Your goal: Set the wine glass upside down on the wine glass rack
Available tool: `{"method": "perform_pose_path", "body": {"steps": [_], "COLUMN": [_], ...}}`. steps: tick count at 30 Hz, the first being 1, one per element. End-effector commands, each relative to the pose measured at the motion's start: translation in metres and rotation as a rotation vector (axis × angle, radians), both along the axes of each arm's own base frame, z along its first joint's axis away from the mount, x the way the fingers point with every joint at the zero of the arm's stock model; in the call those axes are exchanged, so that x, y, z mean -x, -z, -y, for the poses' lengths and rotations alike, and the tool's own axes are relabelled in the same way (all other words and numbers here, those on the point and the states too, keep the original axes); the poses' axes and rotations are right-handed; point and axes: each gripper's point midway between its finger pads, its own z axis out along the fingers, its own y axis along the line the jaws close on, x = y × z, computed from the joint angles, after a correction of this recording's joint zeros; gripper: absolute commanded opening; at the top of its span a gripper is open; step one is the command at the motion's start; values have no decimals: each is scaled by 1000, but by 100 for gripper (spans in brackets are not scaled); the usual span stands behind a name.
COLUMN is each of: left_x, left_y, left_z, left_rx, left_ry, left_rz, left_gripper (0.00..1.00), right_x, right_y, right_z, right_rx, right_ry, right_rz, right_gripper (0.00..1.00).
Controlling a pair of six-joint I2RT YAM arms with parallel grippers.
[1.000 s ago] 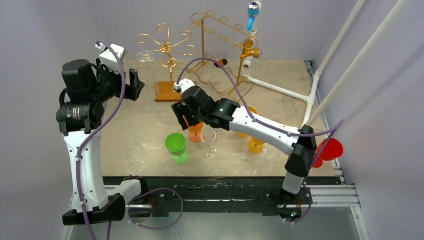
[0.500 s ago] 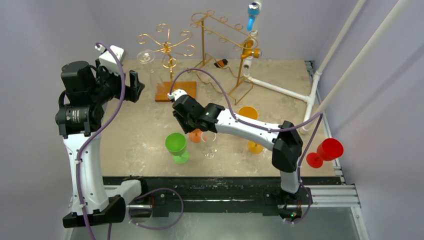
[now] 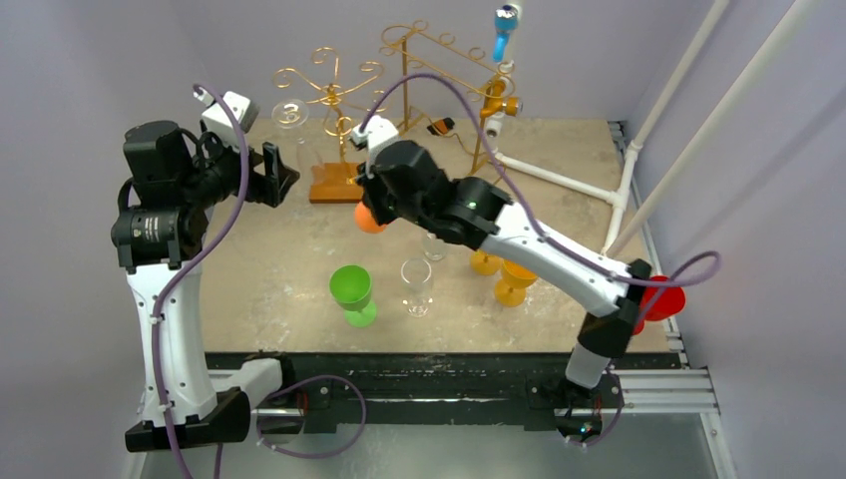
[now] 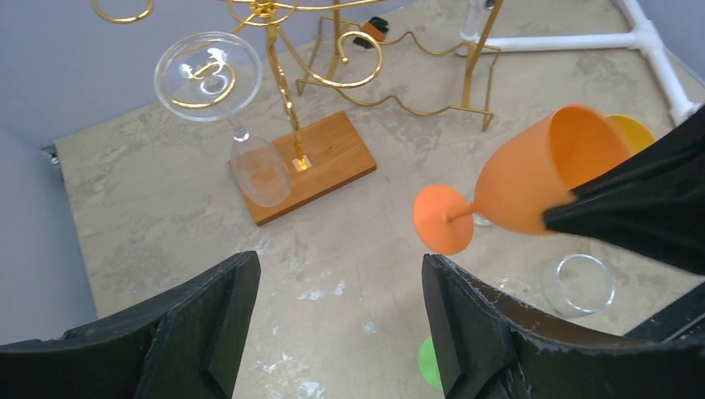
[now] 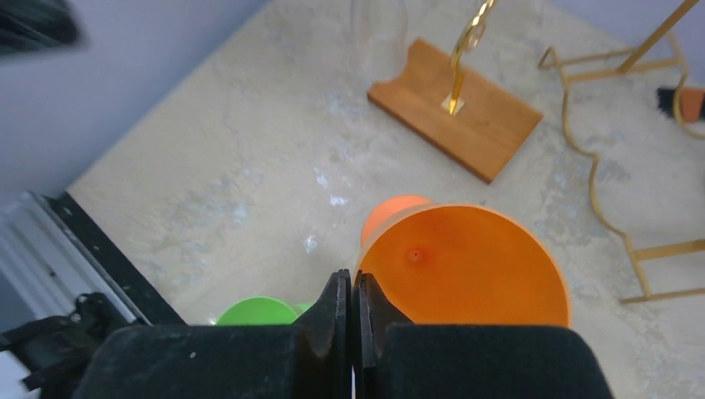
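My right gripper [image 3: 387,203] is shut on the rim of an orange wine glass [image 3: 368,218], which hangs above the table tipped on its side with its foot pointing left. The right wrist view looks into the glass's bowl [image 5: 465,266] beside the closed fingers of my right gripper [image 5: 351,283]. From the left wrist the orange glass [image 4: 532,179] shows to the right. The gold wine glass rack [image 3: 334,95] stands on a wooden base [image 4: 303,166] behind it. A clear glass [image 4: 208,76] hangs upside down on it. My left gripper [image 3: 274,175] is open and holds nothing, left of the base.
On the table stand a green glass [image 3: 351,289], two clear glasses [image 3: 417,284] and two yellow-orange glasses [image 3: 514,279]. A red glass [image 3: 658,299] sits at the right edge. A second gold wire rack [image 3: 439,70] and a white pipe frame [image 3: 559,180] stand at the back.
My right gripper shut on the orange glass's rim, then lifted it off the table. The left arm has barely moved.
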Motion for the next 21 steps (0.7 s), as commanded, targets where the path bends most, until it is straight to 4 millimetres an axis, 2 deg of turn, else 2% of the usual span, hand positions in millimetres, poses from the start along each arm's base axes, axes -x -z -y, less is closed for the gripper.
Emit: {"method": "perform_pose_path", "body": {"steps": [1, 5, 8, 14, 21], "left_x": [8, 13, 19, 25, 25], "left_y": [-11, -10, -13, -13, -23], "left_z": [23, 36, 46, 61, 65], "left_rx": [101, 165, 214, 317, 334], "left_ry": [108, 168, 217, 280, 311], "left_rz": [-4, -29, -32, -64, -35], "left_gripper": [76, 75, 75, 73, 72], "right_x": [18, 39, 50, 65, 73], "right_y": [-134, -193, -215, -234, -230], "right_z": [45, 61, 61, 53, 36], "right_rx": [-242, -409, -494, -602, -648], "right_ry": [-8, -71, -120, -193, -260], "right_rz": [222, 313, 335, 330, 280], "right_gripper": [0, 0, 0, 0, 0]}}
